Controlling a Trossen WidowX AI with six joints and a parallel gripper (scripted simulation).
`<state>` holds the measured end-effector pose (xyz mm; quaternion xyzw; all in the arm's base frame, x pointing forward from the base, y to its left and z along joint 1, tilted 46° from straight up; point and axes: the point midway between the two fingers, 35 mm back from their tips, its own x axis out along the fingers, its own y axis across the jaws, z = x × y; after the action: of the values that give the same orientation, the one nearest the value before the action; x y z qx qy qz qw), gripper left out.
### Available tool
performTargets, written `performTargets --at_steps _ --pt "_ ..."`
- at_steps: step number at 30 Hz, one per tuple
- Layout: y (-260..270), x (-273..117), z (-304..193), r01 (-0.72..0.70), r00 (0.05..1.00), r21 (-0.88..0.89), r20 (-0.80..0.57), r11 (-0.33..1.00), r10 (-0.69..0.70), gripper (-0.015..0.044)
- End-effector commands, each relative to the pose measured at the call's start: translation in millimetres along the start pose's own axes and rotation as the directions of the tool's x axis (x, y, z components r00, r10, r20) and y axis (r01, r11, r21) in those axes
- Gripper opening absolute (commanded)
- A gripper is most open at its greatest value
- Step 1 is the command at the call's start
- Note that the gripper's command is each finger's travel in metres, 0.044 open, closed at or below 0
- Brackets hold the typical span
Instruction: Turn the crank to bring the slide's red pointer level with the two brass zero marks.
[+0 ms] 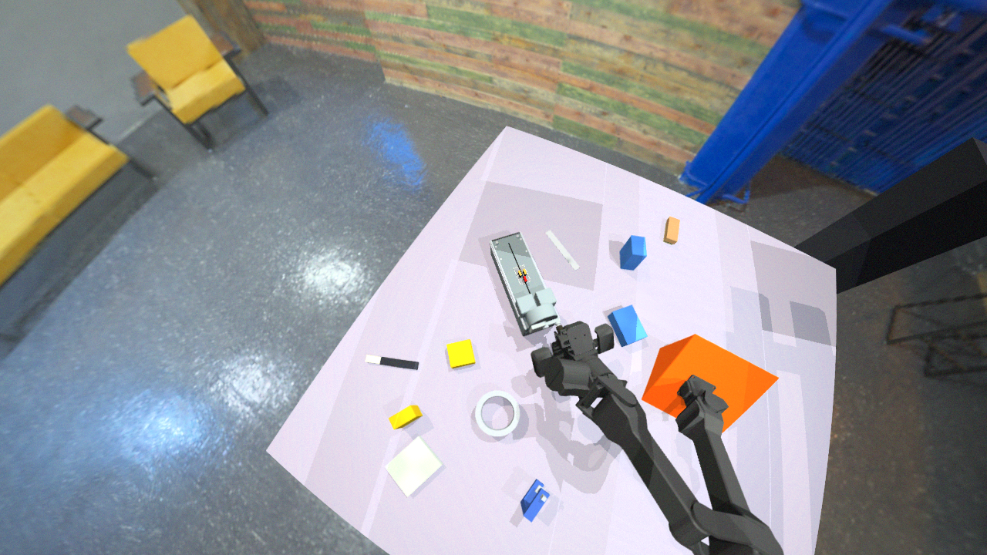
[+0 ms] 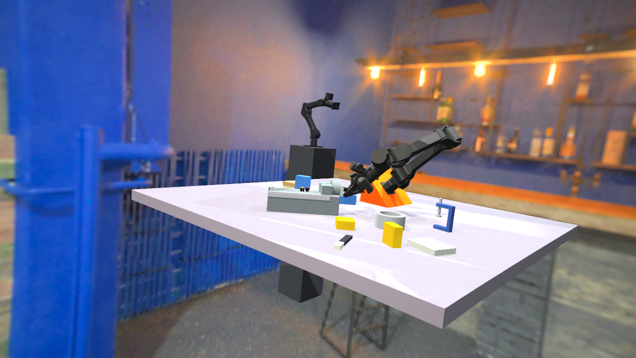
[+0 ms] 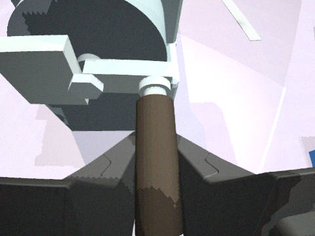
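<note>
The grey machine (image 1: 506,264) (image 2: 302,205) stands on the table with its drum and crank end towards my arm. The red pointer (image 1: 525,279) sits in the slot on top, a little off the brass zero marks (image 1: 522,272), on the crank side. Both are tiny in the exterior view. In the wrist view the pale crank arm (image 3: 126,67) lies nearly level across the dark drum face, and the brown handle (image 3: 155,131) sticks out from its right end. My gripper (image 1: 557,334) (image 2: 346,195) (image 3: 152,138) is shut on the handle, one finger on each side.
Two blue blocks (image 1: 632,252) (image 1: 627,325) and a thin white strip (image 1: 562,250) lie beside the machine. An orange wedge (image 1: 745,379) stands under my arm. A yellow block (image 1: 460,353), a grey ring (image 1: 479,414) and a blue clamp (image 2: 450,218) are also on the table.
</note>
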<state>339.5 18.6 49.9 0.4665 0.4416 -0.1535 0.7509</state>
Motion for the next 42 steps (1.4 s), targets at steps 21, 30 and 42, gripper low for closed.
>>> performTargets --at_steps 21,30,42 --pt "18 19 -20 0.003 1.000 -0.002 -0.014 1.000 -0.003 0.0000" --pt "28 21 -21 0.002 1.000 -0.001 -0.015 1.000 -0.002 0.0000" --pt "36 20 -21 0.002 1.000 -0.001 -0.015 1.000 -0.002 0.0000"
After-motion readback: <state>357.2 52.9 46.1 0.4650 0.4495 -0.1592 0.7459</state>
